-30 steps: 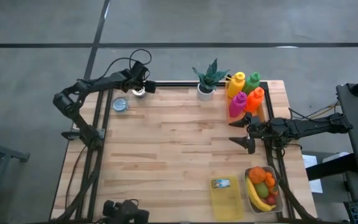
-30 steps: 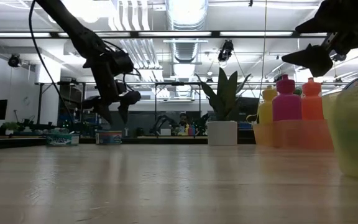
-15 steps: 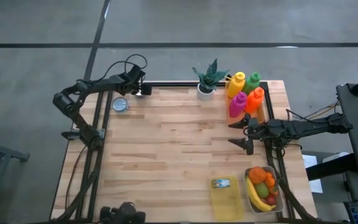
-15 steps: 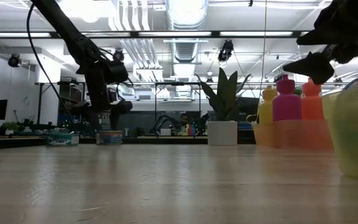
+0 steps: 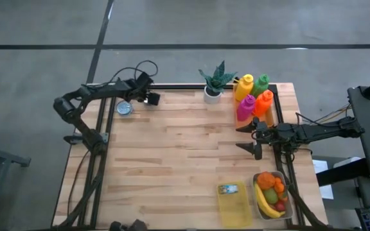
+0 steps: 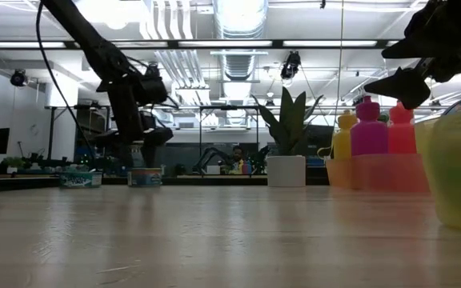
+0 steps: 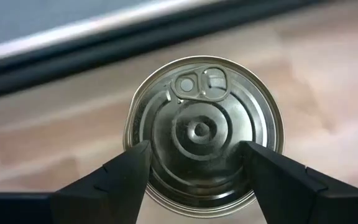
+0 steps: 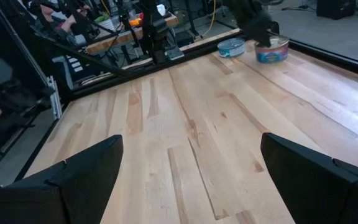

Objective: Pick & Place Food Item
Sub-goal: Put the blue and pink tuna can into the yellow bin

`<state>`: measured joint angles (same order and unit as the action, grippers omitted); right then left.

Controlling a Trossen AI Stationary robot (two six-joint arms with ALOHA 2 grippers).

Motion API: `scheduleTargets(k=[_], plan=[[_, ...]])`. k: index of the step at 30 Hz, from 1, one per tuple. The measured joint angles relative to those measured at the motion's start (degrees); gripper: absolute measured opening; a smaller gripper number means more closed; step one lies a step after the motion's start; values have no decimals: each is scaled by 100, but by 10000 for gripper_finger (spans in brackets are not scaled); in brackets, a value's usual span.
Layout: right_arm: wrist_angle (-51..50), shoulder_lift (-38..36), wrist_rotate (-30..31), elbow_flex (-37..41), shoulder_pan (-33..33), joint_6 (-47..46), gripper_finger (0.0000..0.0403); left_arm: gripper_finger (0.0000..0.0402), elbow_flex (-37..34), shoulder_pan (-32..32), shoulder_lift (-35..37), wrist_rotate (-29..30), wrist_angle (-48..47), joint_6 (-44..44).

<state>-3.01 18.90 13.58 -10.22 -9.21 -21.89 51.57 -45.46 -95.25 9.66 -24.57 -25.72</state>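
**Tin can under the left jaws, lift not yet begun**

The tin can (image 7: 202, 129) is sitting on the wooden surface (image 5: 185, 147) at its far left corner, well apart from the potted plant (image 5: 214, 82) along the same far edge. The left gripper (image 7: 194, 165) is straddling the can, one finger on each side of the rim; the jaws are standing half open, and whether they are already pressing on the metal cannot be told. A second flat can (image 5: 124, 108) is lying just beside it, farther from the plant.

Judging by the layout, the task is sitting at its grasp stage: the closing, lifting and carrying across are all left to do.

The can is round, low and rigid, with a ridged metal lid, a pull tab and a printed band around its side. The surface is pale butcher-block planking.

The right gripper (image 5: 249, 136) is hovering with jaws wide open and holding nothing, near the coloured bottles (image 5: 254, 96) beside the plant.
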Motion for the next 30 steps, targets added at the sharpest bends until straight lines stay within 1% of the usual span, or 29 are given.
scheduleTargets(k=[7,20,23,26,28,30], plan=[[-4,0,2,0,0,2,378,263,0,1085,0,-43,-157,-82],[-7,0,2,0,0,0,378,263,22,3823,0,-86,-221,-1027],[-7,0,4,0,0,0,378,263,31,4418,-10,-272,152,-1081],[10,1,4,0,0,0,378,263,11,4899,-39,-434,799,-1123],[46,2,4,0,0,0,378,263,0,5147,-63,-476,1192,-1147],[45,2,4,0,0,0,378,263,0,5294,-115,-365,1353,-1292]])
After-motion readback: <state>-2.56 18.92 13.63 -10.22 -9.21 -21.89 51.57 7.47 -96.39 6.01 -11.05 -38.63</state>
